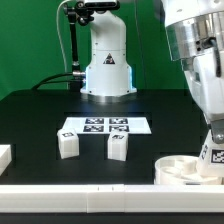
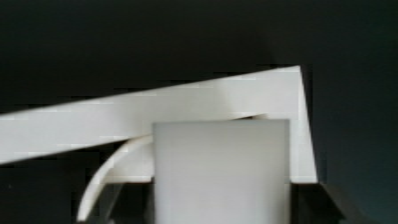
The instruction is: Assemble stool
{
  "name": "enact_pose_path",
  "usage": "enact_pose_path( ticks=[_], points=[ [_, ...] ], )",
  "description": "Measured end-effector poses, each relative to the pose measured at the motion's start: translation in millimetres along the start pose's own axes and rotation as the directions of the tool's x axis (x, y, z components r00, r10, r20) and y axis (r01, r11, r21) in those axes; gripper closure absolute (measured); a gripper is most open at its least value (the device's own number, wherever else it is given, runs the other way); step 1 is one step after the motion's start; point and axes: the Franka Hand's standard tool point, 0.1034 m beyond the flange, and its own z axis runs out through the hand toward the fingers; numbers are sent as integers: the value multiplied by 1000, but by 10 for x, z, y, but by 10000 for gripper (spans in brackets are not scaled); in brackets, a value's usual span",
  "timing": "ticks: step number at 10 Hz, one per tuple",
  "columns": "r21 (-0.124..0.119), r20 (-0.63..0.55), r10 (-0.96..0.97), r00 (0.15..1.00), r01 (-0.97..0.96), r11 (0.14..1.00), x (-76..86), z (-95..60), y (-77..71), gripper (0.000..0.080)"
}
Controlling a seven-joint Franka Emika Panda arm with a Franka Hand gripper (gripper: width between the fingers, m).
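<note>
- The end effector (image 1: 213,147) is closed on a stubby white leg (image 1: 214,156), which it holds upright with its long axis running 12 to 6 o'clock.
- The round seat (image 1: 178,168) lies on the black bench (image 1: 30,115) toward 4 o'clock, directly beneath that leg. I cannot tell if they touch.
- A second leg (image 1: 118,146) and a third leg (image 1: 68,144) stand at the seat's 9 o'clock, well apart.

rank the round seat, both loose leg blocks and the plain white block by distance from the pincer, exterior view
1. round seat, just below the pincer and its held leg
2. middle leg block, mid-table
3. left leg block, further to the exterior view's left
4. plain white block, left edge
</note>
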Motion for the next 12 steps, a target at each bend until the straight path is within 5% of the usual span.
enact_pose_path(
  ticks=[5,12],
  points=[
    [-6,27,291,956,-291,957,-16,20,19,461],
    [41,77,528,846,-532,846,-11,13,42,461]
  ],
)
